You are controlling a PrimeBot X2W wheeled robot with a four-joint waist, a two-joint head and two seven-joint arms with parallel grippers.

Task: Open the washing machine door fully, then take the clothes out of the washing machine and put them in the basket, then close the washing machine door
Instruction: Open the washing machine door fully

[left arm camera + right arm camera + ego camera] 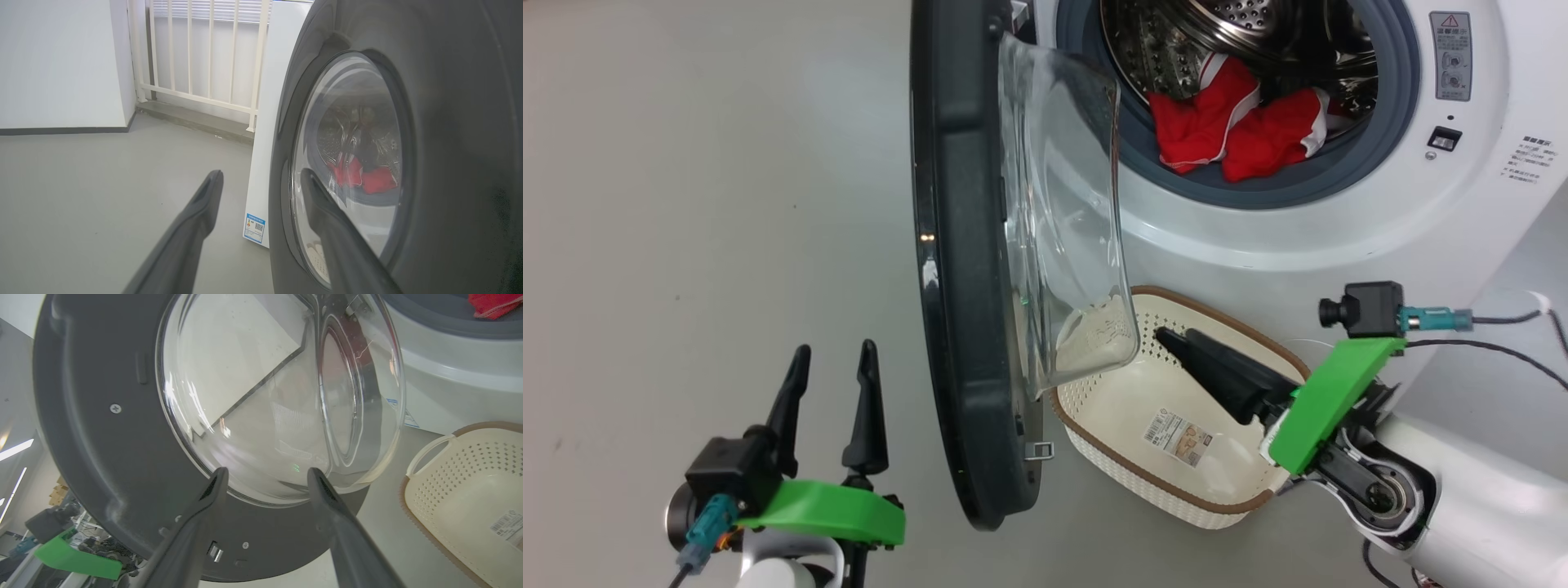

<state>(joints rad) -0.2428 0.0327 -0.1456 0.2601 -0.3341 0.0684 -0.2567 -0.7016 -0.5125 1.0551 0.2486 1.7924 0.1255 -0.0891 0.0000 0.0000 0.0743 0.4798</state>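
While the door (pixel 956 269) stands swung out edge-on, the clothes (pixel 1233 122) lie in the drum mouth of the washer (pixel 1339 237), spilling onto the grey gasket. The basket (pixel 1111 472) sits on the floor (pixel 686 204) just below the opening, under the door's glass bowl. Right claw (pixel 1168 335): over the basket, fingers spread, gripping nothing, tips toward the glass. Left claw (pixel 836 347): spread, empty, left of the door.

My fingers (pixel 867 408) are black on bright green mounts (pixel 833 510). The washing machine door (pixel 956 286) has a glossy black rim around clear glass; the clothes (pixel 1201 131) are red with white trim; the basket (pixel 1119 478) is cream, hole-dotted, brown-rimmed.
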